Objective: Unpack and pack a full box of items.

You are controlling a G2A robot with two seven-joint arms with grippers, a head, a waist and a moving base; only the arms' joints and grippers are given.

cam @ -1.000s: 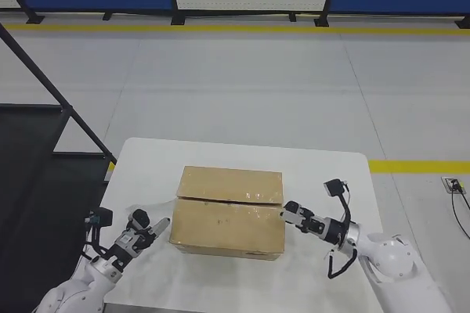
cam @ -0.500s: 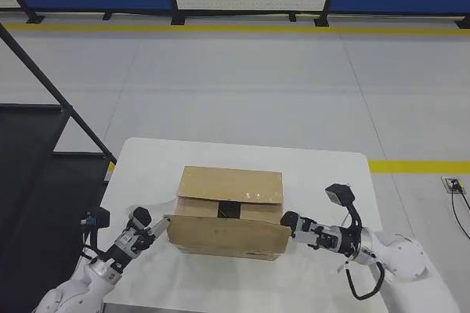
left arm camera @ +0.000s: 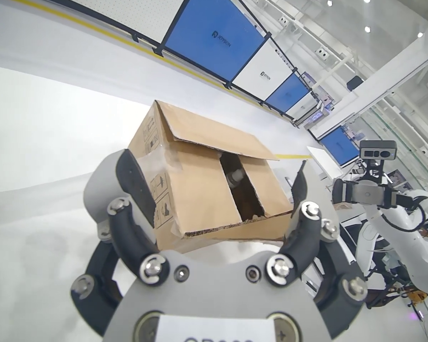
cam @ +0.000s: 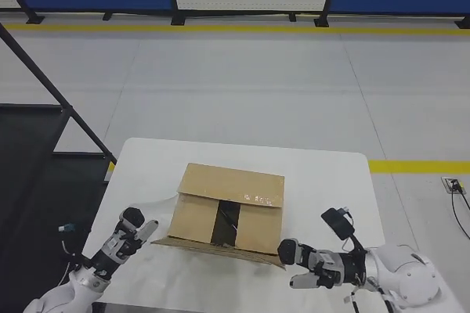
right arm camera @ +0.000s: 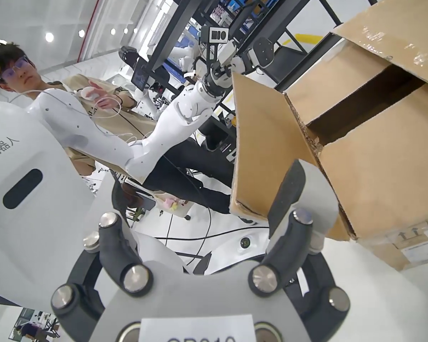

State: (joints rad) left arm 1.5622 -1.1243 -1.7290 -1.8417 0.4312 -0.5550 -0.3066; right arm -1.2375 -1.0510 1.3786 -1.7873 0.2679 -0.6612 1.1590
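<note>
The box (cam: 231, 184) sits at the middle of the white table (cam: 329, 176). Its near flap (right arm camera: 260, 144) folds out toward six o'clock, and a dark slit shows between the two inner flaps. My left gripper (cam: 141, 222) hovers at the box's eight o'clock, just off that flap's corner, fingers spread wide and holding nothing. My right gripper (cam: 291, 264) is at the box's five o'clock, fingers also apart, with the flap's other corner just beside one of them, not pinched.
</note>
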